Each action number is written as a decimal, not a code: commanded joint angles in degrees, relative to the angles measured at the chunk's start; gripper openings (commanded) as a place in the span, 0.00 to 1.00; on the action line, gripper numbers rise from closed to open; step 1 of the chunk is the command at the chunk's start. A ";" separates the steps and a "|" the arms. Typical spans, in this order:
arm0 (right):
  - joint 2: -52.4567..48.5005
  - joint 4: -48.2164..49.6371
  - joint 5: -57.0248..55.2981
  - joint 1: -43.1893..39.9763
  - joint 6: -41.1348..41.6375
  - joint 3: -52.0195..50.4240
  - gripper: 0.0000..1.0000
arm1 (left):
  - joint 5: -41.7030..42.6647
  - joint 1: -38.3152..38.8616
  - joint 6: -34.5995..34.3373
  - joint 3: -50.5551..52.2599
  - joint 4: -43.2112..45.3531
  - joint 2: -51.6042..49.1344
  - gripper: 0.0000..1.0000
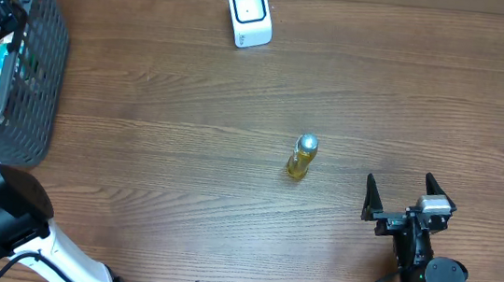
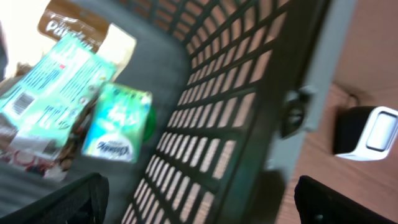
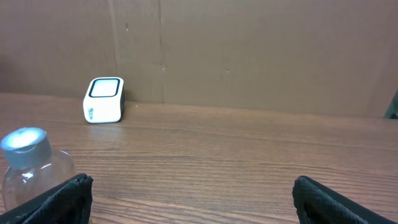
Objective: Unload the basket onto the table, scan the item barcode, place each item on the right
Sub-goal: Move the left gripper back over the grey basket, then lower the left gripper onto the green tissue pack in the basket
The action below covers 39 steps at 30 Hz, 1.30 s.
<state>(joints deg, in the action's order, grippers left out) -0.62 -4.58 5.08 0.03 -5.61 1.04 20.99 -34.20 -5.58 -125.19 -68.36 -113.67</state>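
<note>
Both grippers spread wide and empty; bottle stands alone mid-table.

Nearest the base, the right gripper (image 1: pixel 400 181) hovers well above the brown wood-grain table (image 1: pixel 163 179), jaws wide apart, nothing between them. Just beyond and to its left stands the small clear bottle of yellow liquid with a silver cap (image 1: pixel 301 157), upright, touching neither gripper; the right wrist view catches it at the lower left edge (image 3: pixel 28 171). Farther back, near the table's far edge, sits the white box-shaped barcode scanner with a dark-framed window (image 1: pixel 249 14), well apart from the bottle. At far left, the left gripper (image 2: pixel 199 196) hangs over the dark grey plastic mesh basket (image 1: pixel 42 63), jaws wide, holding nothing. Inside lie a green-and-white packet (image 2: pixel 118 124) and a teal packet with a printed barcode (image 2: pixel 46 87); view blurred.
</note>
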 commanded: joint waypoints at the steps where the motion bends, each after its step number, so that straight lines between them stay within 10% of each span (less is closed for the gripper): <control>1: 0.46 0.15 -0.46 -0.11 -0.04 -0.59 1.00 | 4.59 -1.25 0.20 -0.02 1.46 1.07 0.98; 39: 0.46 0.15 -0.46 -0.11 -0.04 -0.59 1.00 | 0.66 -6.60 3.78 0.26 1.75 -5.77 0.99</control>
<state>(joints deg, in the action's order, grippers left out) -0.62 -4.56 5.08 0.03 -5.61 1.04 22.48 -40.95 -4.03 -125.19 -66.41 -117.45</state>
